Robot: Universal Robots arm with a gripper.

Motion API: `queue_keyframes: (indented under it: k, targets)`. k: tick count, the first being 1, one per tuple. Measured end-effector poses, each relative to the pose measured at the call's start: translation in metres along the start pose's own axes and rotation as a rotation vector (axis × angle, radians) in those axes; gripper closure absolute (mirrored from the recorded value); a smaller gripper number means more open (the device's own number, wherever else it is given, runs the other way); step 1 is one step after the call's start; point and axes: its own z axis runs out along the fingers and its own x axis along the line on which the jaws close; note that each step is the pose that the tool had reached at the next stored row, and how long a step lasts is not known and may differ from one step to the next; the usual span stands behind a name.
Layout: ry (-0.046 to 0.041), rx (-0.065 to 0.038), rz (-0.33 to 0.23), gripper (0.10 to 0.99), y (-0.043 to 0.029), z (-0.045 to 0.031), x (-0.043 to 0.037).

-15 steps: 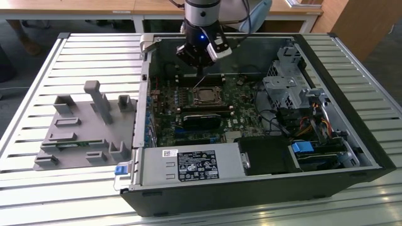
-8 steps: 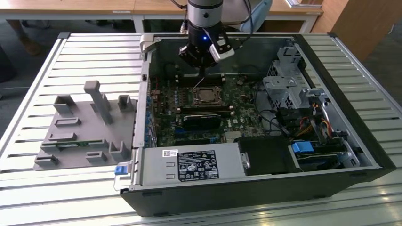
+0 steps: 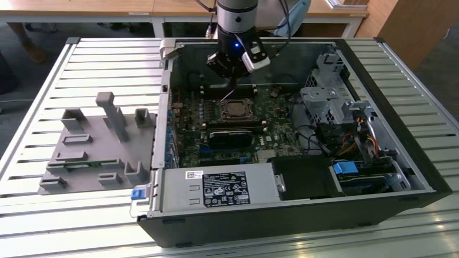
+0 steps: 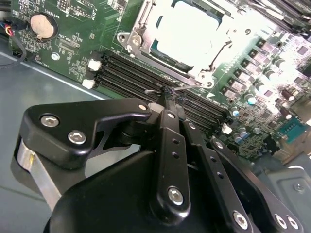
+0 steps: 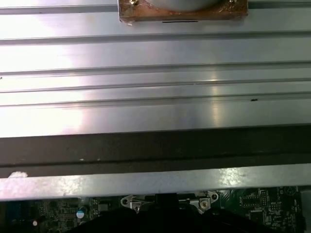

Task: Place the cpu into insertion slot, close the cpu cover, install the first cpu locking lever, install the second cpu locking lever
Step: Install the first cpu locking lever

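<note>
The cpu (image 4: 194, 34) lies flat in the insertion slot (image 3: 235, 110) on the green board, its silver face bright. The cpu cover (image 4: 194, 73) lies down around it as a metal frame. A thin wire locking lever (image 4: 151, 91) stands raised off the socket's side, and its hooked end sits at my fingertips. My gripper (image 4: 168, 99) hangs just above the socket's far edge in the exterior view (image 3: 231, 83). Its black fingers (image 4: 165, 126) are pressed together on that wire.
Long black memory slots (image 4: 131, 77) run beside the socket under my fingers. The open case holds a power supply (image 3: 219, 188) at the front and a drive cage (image 3: 326, 102) on the exterior view's right. A grey parts fixture (image 3: 93, 145) sits on the slatted table.
</note>
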Motion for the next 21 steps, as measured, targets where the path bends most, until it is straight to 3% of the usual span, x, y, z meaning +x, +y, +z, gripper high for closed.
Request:
queue_keyframes:
  k: [21]
  targets:
    - [0.0021,0.000,0.000,0.980,0.0014,0.0216,-0.0173]
